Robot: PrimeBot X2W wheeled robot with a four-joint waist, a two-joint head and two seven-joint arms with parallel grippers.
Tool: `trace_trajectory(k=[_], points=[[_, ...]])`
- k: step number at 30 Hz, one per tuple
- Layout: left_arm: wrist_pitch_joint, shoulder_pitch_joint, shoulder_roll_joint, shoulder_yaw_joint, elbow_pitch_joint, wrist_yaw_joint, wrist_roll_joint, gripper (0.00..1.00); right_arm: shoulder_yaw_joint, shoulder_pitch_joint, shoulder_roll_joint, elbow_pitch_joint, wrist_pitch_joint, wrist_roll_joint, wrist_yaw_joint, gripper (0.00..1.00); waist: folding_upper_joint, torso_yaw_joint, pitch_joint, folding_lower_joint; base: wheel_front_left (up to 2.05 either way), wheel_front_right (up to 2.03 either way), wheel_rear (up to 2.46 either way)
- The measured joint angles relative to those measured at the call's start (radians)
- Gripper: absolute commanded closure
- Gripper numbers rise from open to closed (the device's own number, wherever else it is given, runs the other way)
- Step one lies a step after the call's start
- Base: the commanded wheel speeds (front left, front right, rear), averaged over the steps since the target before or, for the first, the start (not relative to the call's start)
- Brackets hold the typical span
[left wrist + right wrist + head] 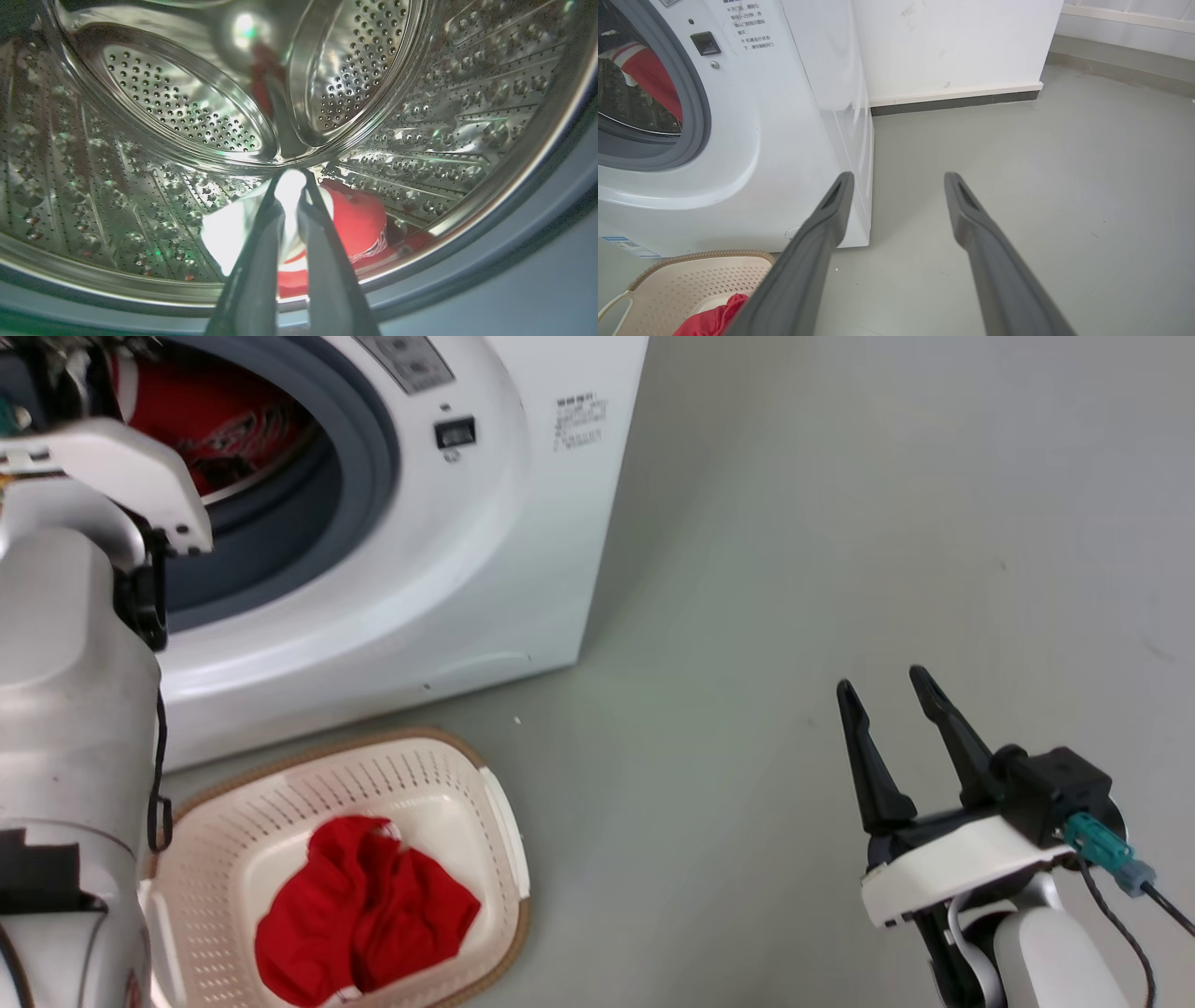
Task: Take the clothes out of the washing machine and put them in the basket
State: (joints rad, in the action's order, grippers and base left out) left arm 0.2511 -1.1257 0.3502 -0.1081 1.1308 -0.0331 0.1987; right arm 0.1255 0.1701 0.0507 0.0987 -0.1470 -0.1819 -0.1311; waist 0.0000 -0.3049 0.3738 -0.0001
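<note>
Left wrist view, left gripper (pixel 289 179) inside washing machine (pixel 140 196) drum, fingers (pixel 259 261) pinching red-and-white clothes (pixel 359 219) at their tips, right gripper (pixel 882 679) spread above floor (pixel 840 523).

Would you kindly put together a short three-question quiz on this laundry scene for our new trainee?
1. True or false: the basket is without any clothes.
2. Multiple choice: the right gripper is A) open above the floor, B) shut on fabric, C) resting in the basket.
3. Fill in: the left gripper, closed on a red-and-white garment, is inside the washing machine's ____.
Key: 1. False; a red garment lies in it. 2. A. 3. drum.
</note>
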Motion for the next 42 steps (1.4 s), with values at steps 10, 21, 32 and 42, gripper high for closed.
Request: trace_trajectory(k=[10, 21, 32, 42], points=[[0.009, 0.118, -0.019, 0.000, -0.084, 0.041, 0.019, 1.00, -0.036, -0.079, 0.000, -0.036, 0.042, 0.025, 0.000, 0.00, 0.0000, 0.048, -0.162, -0.0001, 0.00, 0.00, 0.00], [0.009, 0.296, -0.062, 0.011, -0.357, 0.047, 0.026, 1.00, -0.065, -0.146, 0.000, -0.074, 0.074, 0.026, 0.000, 0.00, 0.0000, 0.109, -0.281, -0.0002, 0.00, 0.00, 0.00], [-0.031, 0.478, -0.091, -0.007, -0.770, 0.002, 0.032, 1.00, -0.091, -0.176, 0.000, -0.107, 0.091, 0.032, 0.000, 0.00, 0.0000, 0.168, -0.315, -0.0001, 0.00, 0.00, 0.00], [-0.164, 0.715, -0.090, -0.028, -1.232, -0.076, 0.007, 1.00, -0.094, -0.182, 0.000, -0.122, 0.096, 0.034, 0.000, 0.00, 0.0000, 0.187, -0.306, 0.0000, 0.00, 0.00, 0.00]])
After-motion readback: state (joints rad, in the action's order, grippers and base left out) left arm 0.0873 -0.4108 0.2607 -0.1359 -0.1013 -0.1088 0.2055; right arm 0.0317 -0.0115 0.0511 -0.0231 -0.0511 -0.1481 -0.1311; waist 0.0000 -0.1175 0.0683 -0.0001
